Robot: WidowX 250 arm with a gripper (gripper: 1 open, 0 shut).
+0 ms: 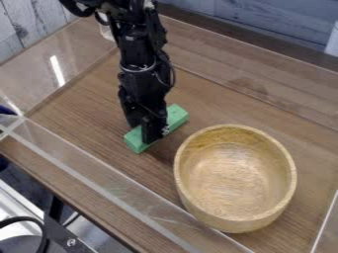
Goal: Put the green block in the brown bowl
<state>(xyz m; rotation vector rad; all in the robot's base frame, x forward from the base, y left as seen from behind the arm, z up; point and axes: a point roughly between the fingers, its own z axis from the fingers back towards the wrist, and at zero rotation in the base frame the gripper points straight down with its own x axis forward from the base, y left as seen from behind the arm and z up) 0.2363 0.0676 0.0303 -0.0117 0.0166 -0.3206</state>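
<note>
Pointing its long axis diagonally, the green block [141,139] lies flat.

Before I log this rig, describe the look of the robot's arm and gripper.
The arm is black throughout, narrow, with bulky, angular joints. The gripper is black too, with slim, dark fingers. Small pale specks or glints show on the dark parts; they are too small to read as markings.

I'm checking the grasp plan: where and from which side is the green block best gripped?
Probably across the middle of the green block, from above, jaws on its long sides: it lies flat and is narrow that way, with the bowl beside it.
</note>
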